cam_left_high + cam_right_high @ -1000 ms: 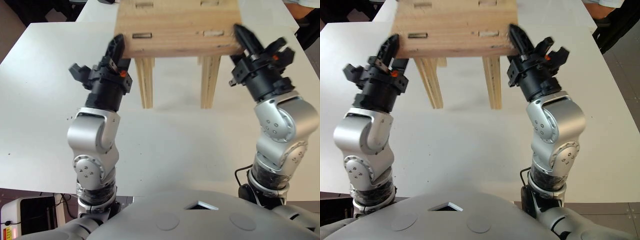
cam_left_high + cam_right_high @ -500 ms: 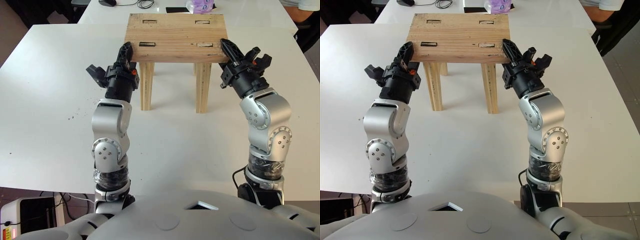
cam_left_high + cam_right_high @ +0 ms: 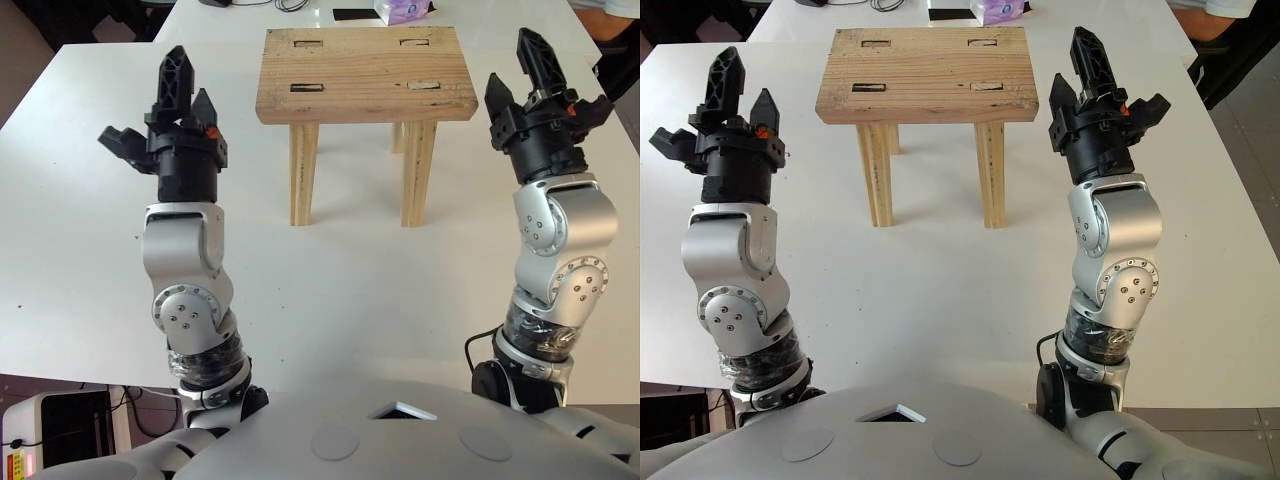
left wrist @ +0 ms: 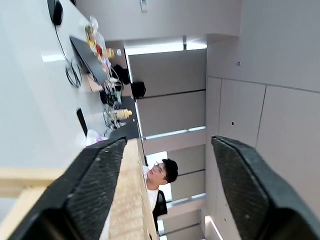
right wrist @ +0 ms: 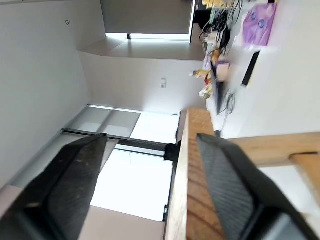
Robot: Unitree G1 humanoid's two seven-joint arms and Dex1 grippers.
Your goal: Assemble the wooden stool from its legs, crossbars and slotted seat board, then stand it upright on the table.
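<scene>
Arms lifted off upright stool (image 3: 365, 72), left gripper (image 3: 189, 80), right gripper (image 3: 545, 78) both spread, wrist views catch seat edge (image 4: 128, 200)

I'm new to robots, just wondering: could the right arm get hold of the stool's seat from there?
Probably yes. The right gripper is open beside the right edge of the seat board, apart from it, with nothing standing between them.

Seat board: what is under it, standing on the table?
Under the seat board the left front leg and right front leg stand on the table, with part of a rear leg behind. How they join above is covered by the board.
</scene>
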